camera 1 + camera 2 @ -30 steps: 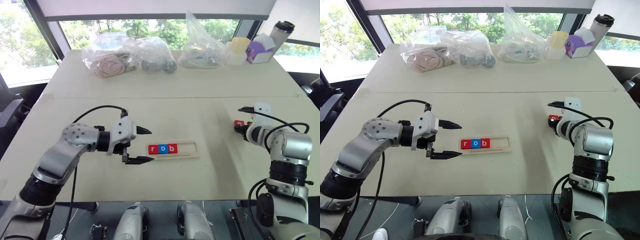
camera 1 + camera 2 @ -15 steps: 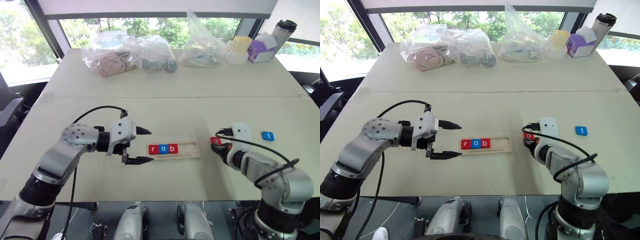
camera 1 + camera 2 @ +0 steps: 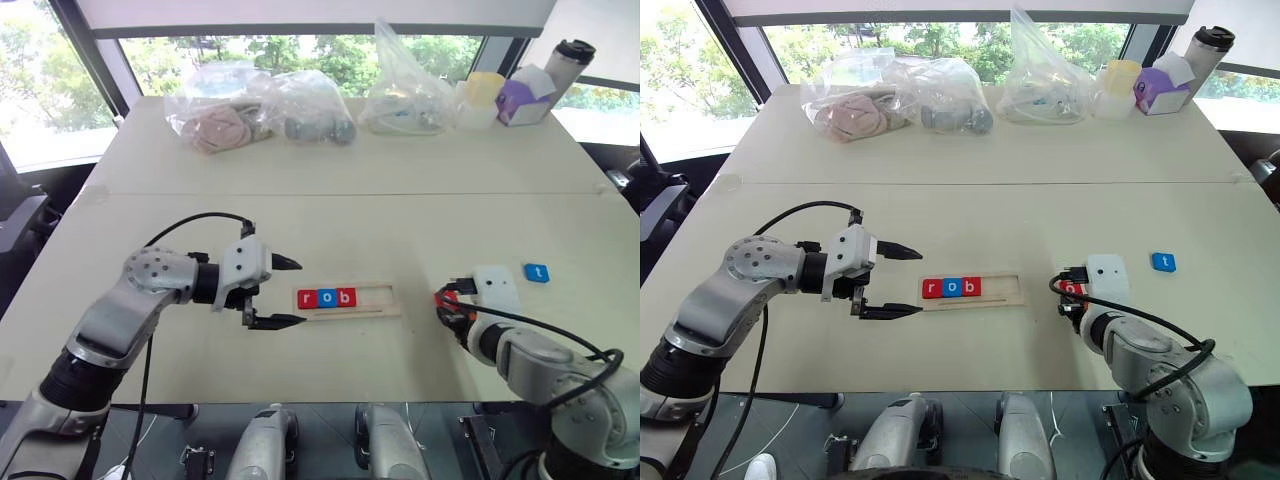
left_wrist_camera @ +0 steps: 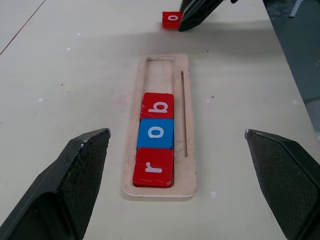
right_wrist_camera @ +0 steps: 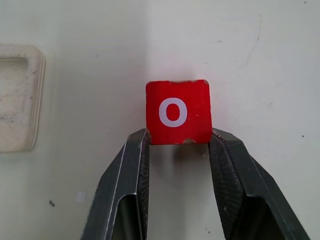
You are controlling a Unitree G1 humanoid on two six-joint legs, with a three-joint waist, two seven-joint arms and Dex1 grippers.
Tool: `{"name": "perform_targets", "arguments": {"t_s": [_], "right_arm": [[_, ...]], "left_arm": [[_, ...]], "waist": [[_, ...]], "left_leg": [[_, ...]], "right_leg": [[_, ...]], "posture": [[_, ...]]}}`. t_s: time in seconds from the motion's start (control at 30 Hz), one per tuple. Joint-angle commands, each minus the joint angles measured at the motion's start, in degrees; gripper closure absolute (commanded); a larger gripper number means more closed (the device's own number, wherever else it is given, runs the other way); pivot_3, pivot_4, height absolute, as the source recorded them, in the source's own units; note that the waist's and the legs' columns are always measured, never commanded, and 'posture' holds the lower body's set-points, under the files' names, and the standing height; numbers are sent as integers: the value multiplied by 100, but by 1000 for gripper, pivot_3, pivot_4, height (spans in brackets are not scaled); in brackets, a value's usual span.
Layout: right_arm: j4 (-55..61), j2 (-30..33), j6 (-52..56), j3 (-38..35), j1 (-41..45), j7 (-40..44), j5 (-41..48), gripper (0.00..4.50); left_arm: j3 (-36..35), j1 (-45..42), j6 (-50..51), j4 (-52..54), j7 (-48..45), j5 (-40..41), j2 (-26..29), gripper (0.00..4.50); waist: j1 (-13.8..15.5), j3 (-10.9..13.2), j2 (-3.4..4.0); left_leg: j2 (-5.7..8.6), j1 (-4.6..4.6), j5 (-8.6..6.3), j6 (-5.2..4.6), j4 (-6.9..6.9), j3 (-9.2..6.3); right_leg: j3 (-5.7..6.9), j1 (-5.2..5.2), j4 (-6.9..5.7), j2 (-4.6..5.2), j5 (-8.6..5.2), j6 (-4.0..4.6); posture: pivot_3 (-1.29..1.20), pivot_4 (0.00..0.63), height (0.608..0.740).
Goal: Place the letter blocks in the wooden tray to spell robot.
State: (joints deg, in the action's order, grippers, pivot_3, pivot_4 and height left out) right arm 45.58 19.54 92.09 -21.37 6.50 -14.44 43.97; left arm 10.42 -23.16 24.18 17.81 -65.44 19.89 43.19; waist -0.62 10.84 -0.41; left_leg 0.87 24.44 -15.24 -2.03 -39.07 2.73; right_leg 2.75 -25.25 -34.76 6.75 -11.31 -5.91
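Right wrist view shows the right gripper (image 5: 177,142) clenched on the red o block (image 5: 177,111), its 2 fingers pinching the block's lower corners above the table (image 3: 400,230), beside the wooden tray (image 3: 388,300)'s empty end. From the head camera, the right forearm lies low, reaching toward the tray from its right. The left gripper (image 3: 290,292) hovers spread wide at the tray's left end, pointing along it. 3 blocks reading r, o, b (image 3: 326,297) fill the tray's left part; the blue t block (image 3: 537,272) lies well right. Since 1 second ago the right arm has swung from the far right in toward the tray, uncovering the t block; the left arm has not moved.
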Motion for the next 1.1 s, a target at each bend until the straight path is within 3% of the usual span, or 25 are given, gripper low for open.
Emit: {"name": "perform_targets", "arguments": {"t_s": [0.03,0.1,0.33,0.47,0.53,0.63,0.73,0.8,0.87,0.97,1.1], "right_arm": [[-23,220,41,-202,8,-525,907,3404],[-131,358,41,-251,18,-863,1412,3404],[-611,955,41,-388,117,-2069,3165,25],[-1212,2469,-14,-191,703,-1827,4266,25],[-1431,3515,14,243,1391,-792,4317,25],[-1287,4962,-452,1039,1984,1443,3336,25],[-1216,6485,-2823,1959,1169,4140,1152,25],[-1802,6939,-4582,2497,723,5452,-237,25],[-2397,6986,-5814,2832,573,6289,-1173,25],[-3261,6564,-7210,3297,946,7277,-2212,25],[-4094,5783,-7760,3809,1777,8072,-3049,25]], "left_arm": [[-34,-73,-130,29,-25,-6,-24,0],[-31,-90,-137,4,-25,-27,-49,0],[-34,-89,-163,-32,-3,-66,-117,0],[-32,-110,-155,-54,0,-70,-142,0],[-26,-136,-163,-87,-16,-77,-147,0],[-10,-173,-185,-128,-31,-97,-162,0],[7,-226,-196,-163,-28,-114,-189,0],[11,-248,-210,-176,-20,-134,-195,0],[12,-252,-223,-176,-15,-154,-200,0],[-2,-276,-213,-184,-12,-164,-221,0],[-32,-261,-188,-142,1,-179,-226,0]], "waist": [[0,0,0],[1,0,0],[4,1,0],[4,8,10],[-9,11,14],[7,12,15],[105,11,12],[121,11,12],[116,11,12],[109,12,13],[87,13,10]], "left_leg": [[0,1,0,0,1,0],[0,4,0,-1,2,0],[0,7,-6,-11,5,3],[3,8,-12,-22,2,14],[5,7,-14,-26,-2,14],[-2,6,-15,-28,3,14],[-12,15,-19,-29,17,-2],[-12,18,-23,-31,18,6],[-4,23,-26,-35,6,25],[8,25,-31,-44,-10,39],[4,20,-28,-40,-15,36]], "right_leg": [[0,0,2,0,0,0],[0,1,10,0,0,0],[0,13,39,-1,3,0],[-3,18,50,2,4,1],[-5,23,54,3,4,2],[-2,19,55,-4,5,3],[19,16,65,-15,-6,-7],[18,16,71,-16,-10,-15],[12,12,73,-4,-8,-20],[-3,11,72,7,-5,-19],[-3,9,63,6,-1,-12]], "posture": [[0,150,740],[0,150,740],[0,150,740],[0,150,740],[0,150,740],[0,150,740],[0,150,740],[0,150,740],[0,150,740],[0,150,740],[0,150,740]]}}
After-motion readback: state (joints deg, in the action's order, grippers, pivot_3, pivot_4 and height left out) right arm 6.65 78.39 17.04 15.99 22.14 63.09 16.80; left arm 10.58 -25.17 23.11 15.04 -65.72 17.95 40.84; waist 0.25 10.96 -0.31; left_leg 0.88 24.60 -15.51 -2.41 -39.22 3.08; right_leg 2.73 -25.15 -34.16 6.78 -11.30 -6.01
